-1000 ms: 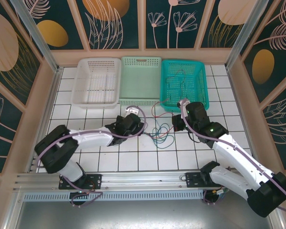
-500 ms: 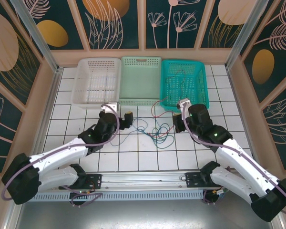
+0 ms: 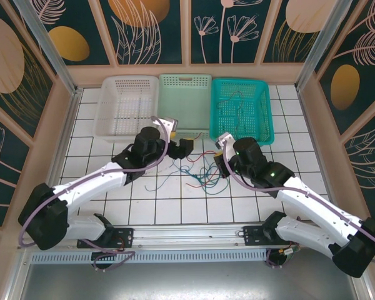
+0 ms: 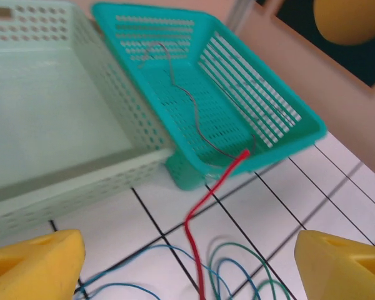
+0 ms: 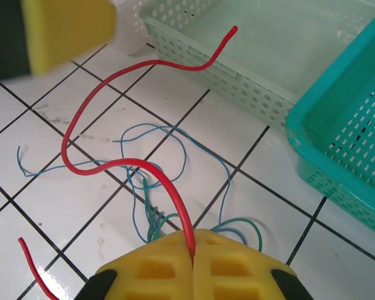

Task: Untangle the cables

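Note:
The cables lie in a loose tangle [image 3: 203, 176] on the white tiles between the two arms. Thin blue cables [image 5: 151, 145] and green cables [image 5: 253, 228] loop on the floor. A red cable [image 5: 100, 164] arcs up out of the pile, and my right gripper [image 5: 192, 251] is shut on it partway along. In the top view that gripper [image 3: 220, 164] sits at the tangle's right side. My left gripper [image 4: 189, 253] hangs open above the pile, its yellow fingers [image 4: 34, 262] wide apart with the red cable [image 4: 203, 209] running between them untouched. Dark cables [image 4: 190, 109] rest in the teal basket [image 4: 287, 134].
Three baskets stand in a row at the back: a white basket [image 3: 126, 79], a mint basket [image 3: 184, 78] and the teal basket [image 3: 242, 80]. The left gripper [image 3: 184, 147] hovers just in front of the mint one. Wooden walls close in the tiled table.
The left gripper swung right and forward to hover over the tangle near the mint basket. The right gripper shifted left toward the pile, with the red cable in it.

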Controlling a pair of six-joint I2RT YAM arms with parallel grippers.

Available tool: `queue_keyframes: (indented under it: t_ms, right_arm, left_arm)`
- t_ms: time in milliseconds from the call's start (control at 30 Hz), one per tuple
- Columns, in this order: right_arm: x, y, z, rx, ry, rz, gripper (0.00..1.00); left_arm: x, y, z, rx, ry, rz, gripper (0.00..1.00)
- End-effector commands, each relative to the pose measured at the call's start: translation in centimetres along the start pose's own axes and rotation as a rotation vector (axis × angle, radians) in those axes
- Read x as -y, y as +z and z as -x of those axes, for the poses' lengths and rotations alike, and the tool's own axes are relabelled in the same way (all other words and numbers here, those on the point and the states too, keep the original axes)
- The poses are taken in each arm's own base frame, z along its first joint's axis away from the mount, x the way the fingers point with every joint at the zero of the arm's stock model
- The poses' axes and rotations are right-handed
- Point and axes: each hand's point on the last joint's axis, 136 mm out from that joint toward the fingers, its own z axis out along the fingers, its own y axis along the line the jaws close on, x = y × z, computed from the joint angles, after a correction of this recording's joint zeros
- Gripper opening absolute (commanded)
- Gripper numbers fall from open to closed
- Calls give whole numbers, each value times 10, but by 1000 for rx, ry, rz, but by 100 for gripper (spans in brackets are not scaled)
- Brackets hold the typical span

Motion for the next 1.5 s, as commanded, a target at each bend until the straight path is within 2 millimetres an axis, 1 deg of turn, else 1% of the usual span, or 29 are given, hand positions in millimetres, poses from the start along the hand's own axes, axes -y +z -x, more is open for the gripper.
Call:
queue_keyframes:
  t_ms: [0,133,333,367,467,500,600,700,767,867,933,1000,1100,1167,1267,1333,1467]
  right_arm:
    - [-9,-10,30,91,-44,32,0]
    - [-13,-11,31,90,-65,39,0]
    - [-17,-13,34,99,-81,45,0]
    - [-18,-14,34,104,-83,46,0]
    - [-19,-14,33,107,-84,48,0]
    - [-18,-13,31,96,-80,46,0]
    - [-16,-8,19,52,-52,38,0]
    - [-15,-2,5,9,-3,37,0]
    - [-22,1,-4,-13,17,73,0]
    - [-31,8,-14,-36,44,126,0]
    - [-38,13,-16,-39,57,168,0]
    - [-50,20,-17,-52,61,228,0]
    - [-63,31,-16,-83,50,270,0]
    - [-71,38,-16,-94,44,290,0]
    - [-82,45,-10,-69,54,327,0]
    - [-88,46,-3,-38,70,356,0]
    - [-92,46,3,6,98,381,0]
  left_arm:
    - [15,7,-4,-60,54,-102,86]
    - [10,18,-11,-107,57,-115,83]
    - [6,31,-16,-140,47,-127,68]
    - [6,33,-16,-143,47,-134,64]
    - [4,36,-10,-125,38,-123,46]
    - [1,34,-4,-99,32,-111,38]
    - [-7,25,18,3,18,-55,25]
    - [-17,12,44,117,9,26,14]
    - [-23,2,61,187,-6,67,9]
    - [-22,-11,88,294,-36,71,1]
    - [-17,-16,103,358,-62,48,0]
    - [-14,-21,119,428,-95,28,0]
    - [-14,-28,137,518,-146,24,0]
    - [-15,-32,145,562,-164,24,0]
    - [-16,-31,152,592,-189,20,0]
    - [-16,-29,152,603,-212,8,0]
    - [-19,-31,149,646,-278,-20,0]
